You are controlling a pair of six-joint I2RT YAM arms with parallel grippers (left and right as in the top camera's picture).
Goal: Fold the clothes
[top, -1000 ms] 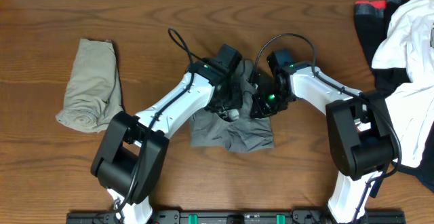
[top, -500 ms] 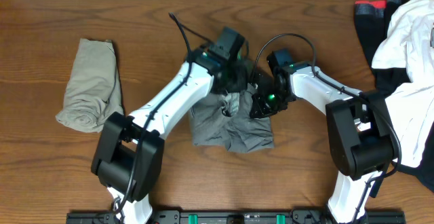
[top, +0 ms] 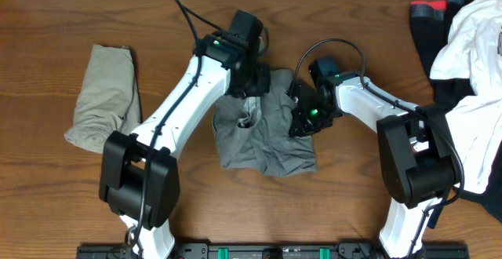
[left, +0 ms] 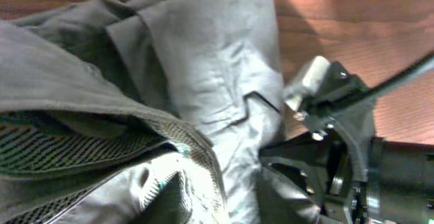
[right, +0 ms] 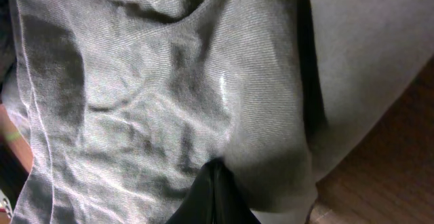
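The grey shorts (top: pixel 263 137) lie crumpled at the table's middle and fill the left wrist view (left: pixel 203 81) and the right wrist view (right: pixel 169 81). My left gripper (top: pixel 249 93) is over their top left corner. Its jaws are partly open. At the shorts' right edge my right gripper (top: pixel 300 122) has its fingers pressed together, the tips (right: pixel 215 166) pinching a raised fold of grey cloth. The khaki shorts (top: pixel 102 98) lie folded at the far left, away from both arms.
A heap of other garments sits at the right edge: a white one (top: pixel 471 39) over a black one with a red band (top: pixel 430 12). The right arm's wrist (left: pixel 332 136) shows close by in the left wrist view. Bare wood (right: pixel 393 170) borders the cloth.
My left gripper has moved up and forward from the middle of the grey shorts, and their top left part now lies spread out. The right arm has not moved.
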